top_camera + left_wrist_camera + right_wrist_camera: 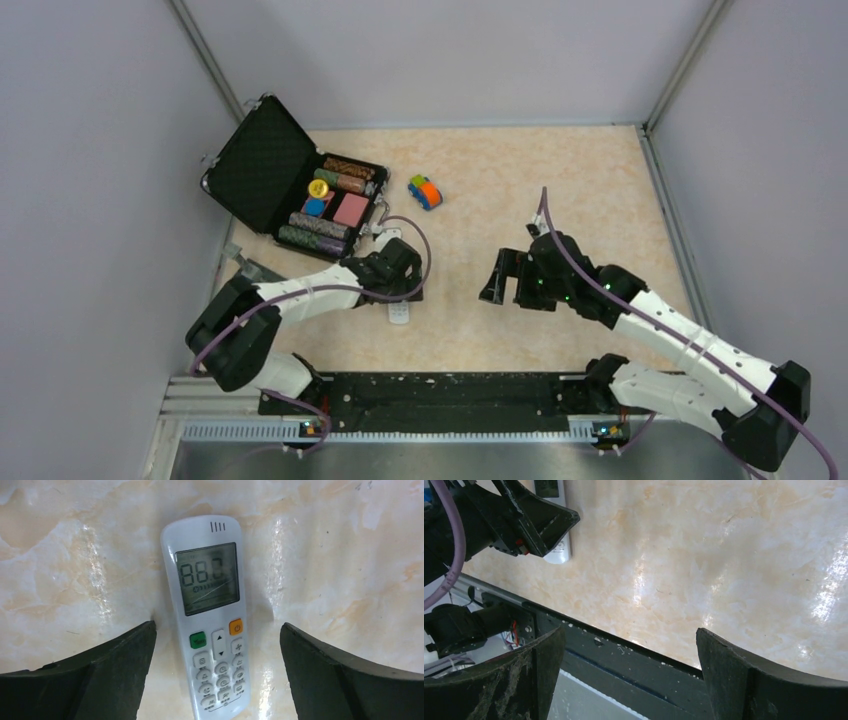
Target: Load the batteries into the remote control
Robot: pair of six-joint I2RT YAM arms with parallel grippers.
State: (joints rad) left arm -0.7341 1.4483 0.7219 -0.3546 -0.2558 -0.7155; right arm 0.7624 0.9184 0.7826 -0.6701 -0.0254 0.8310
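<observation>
The white remote control [207,610] lies face up on the table, with a pale screen reading 88 and small buttons. My left gripper [217,672] is open and hangs over its button end, a finger on each side, apart from it. From above, the left gripper [398,290] covers most of the remote [399,316]. My right gripper [507,288] is open and empty over bare table to the right. In the right wrist view the right gripper [631,675] is near the table's front edge, and the remote [562,547] shows at top left. The batteries are out of view.
An open black case [262,165] with striped chip stacks stands at the back left. An orange-blue-green toy car [425,192] sits behind the grippers. A black rail [440,395] runs along the table's near edge. Grey walls enclose the table.
</observation>
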